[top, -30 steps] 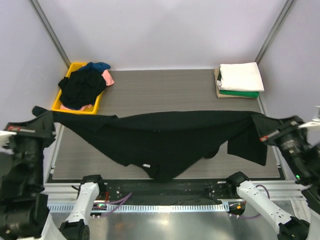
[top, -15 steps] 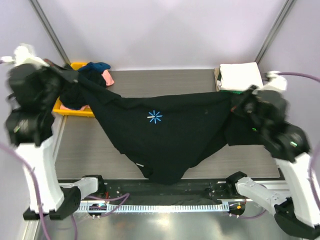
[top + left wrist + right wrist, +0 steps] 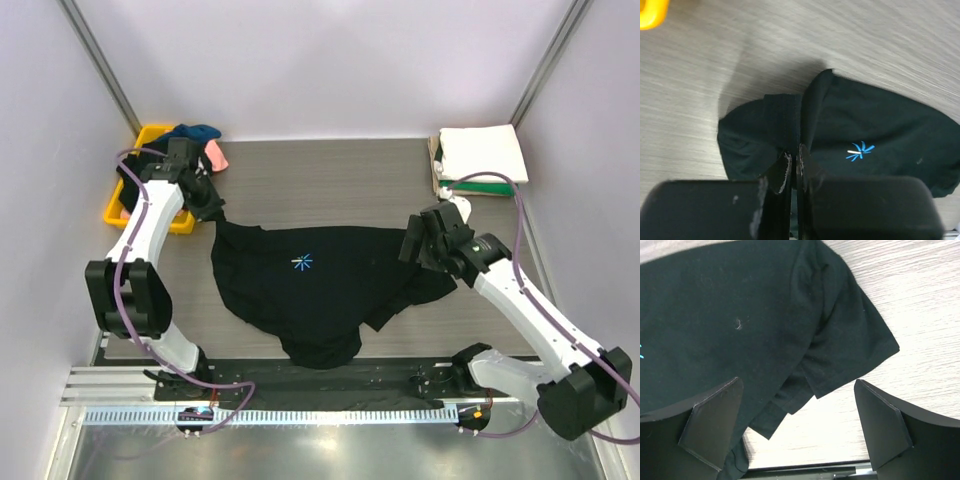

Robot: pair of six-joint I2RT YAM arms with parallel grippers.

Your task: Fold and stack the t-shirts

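Starting at the left, the yellow tray (image 3: 185, 222) with its pile of unfolded t-shirts (image 3: 190, 140) stands at the far left corner of the table (image 3: 330, 180). The left gripper (image 3: 793, 156) is just beside it. Its jaws are pressed together on a bunch of the black t-shirt (image 3: 310, 290), near the left shoulder or sleeve; which of the two I cannot tell. If this arm pulls further to the left, I think the cloth could drag against the tray, or the whole shirt could slide after it, because nothing holds the other side.

The shirt lies in the middle of the table, chest up, with the starburst mark (image 3: 302, 263) showing. It is not flat: the left sleeve is gathered in folds, and the near hem reaches over the near edge of the table. A fold made over these wrinkles would probably come out crooked. The hanging hem may also pull the shirt toward the edge when the left side is released.

The right gripper (image 3: 796, 385) hovers over the right sleeve with its jaws spread wide and nothing between them. This sleeve is doubled under itself, so a grasp here might take two layers together and keep the crease.

At the far right corner, the stack of folded t-shirts (image 3: 482, 152) is well apart, but a wide swing of the right arm could disturb it.
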